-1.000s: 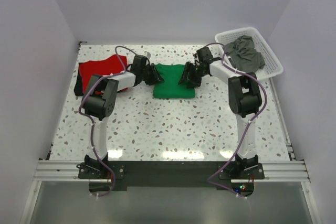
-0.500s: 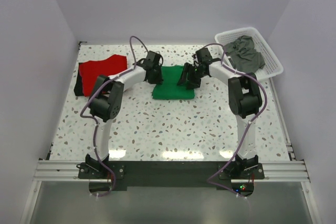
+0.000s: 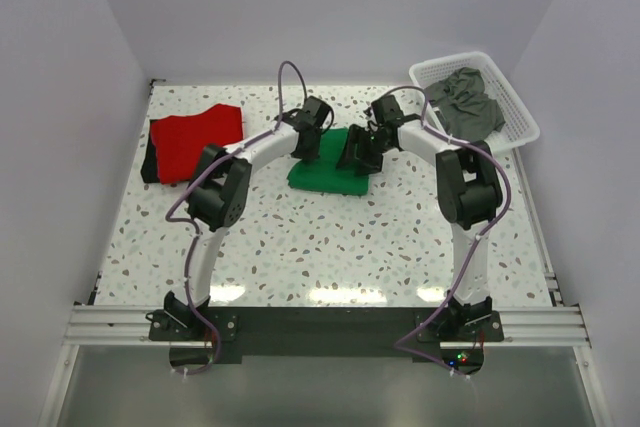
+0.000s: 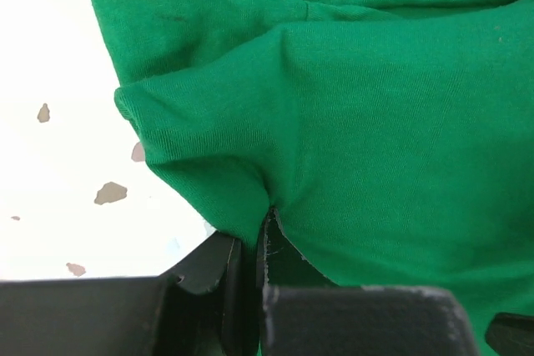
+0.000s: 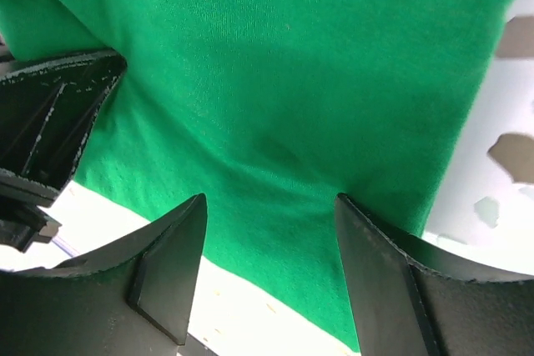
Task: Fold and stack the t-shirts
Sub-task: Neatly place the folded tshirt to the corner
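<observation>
a: where's the green t-shirt (image 3: 330,179)?
b: bunched in the middle of the table (image 3: 300,237). the left gripper (image 4: 260,243) pinches a fold at its left edge, jaws closed on the cloth. the right gripper (image 5: 271,214) hangs over its right side, jaws wide.
a: farther back?
b: red t-shirt (image 3: 195,137) at the left, dark grey t-shirt (image 3: 465,102) in the basket (image 3: 520,127) at the right.

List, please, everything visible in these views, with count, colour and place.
green shirt: one, bright green, table centre
red shirt: one, red, far left of the table
dark cloth: one, dark, under the red shirt's left edge
grey shirts: count unclear, dark grey, bunched in the basket
basket: one, white, far right corner
table: one, white, speckled
left arm: white and black, reaching to the green shirt
right arm: likewise
left hand: black, shut on the green shirt's edge
right hand: black, open over the green shirt
</observation>
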Tool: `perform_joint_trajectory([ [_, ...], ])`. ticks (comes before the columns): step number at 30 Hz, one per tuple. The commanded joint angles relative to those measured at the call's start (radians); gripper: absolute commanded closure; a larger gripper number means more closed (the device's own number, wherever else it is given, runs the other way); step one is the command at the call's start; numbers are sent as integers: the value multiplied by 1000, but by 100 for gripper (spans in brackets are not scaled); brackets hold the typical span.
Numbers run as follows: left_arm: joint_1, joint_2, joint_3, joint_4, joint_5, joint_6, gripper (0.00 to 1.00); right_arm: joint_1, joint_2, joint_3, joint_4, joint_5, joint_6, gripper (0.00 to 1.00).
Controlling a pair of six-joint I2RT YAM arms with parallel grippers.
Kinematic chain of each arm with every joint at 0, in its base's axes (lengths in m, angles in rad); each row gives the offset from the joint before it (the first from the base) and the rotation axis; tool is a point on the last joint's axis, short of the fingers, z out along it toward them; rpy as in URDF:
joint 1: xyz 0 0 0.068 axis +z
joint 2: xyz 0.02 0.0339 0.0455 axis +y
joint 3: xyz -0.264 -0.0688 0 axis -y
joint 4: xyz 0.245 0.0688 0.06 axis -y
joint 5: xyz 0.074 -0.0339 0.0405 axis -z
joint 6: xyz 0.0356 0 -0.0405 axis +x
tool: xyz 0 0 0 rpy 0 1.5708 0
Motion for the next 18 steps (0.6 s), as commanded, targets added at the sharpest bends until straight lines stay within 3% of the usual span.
perform_joint_trajectory([
  [1, 23, 6, 32, -132, -111, 99, 100, 0, -48, -37, -87, 63, -33, 33],
  [18, 130, -85, 152, -341, -135, 229, 100, 0, -95, -69, -90, 66, -38, 32],
])
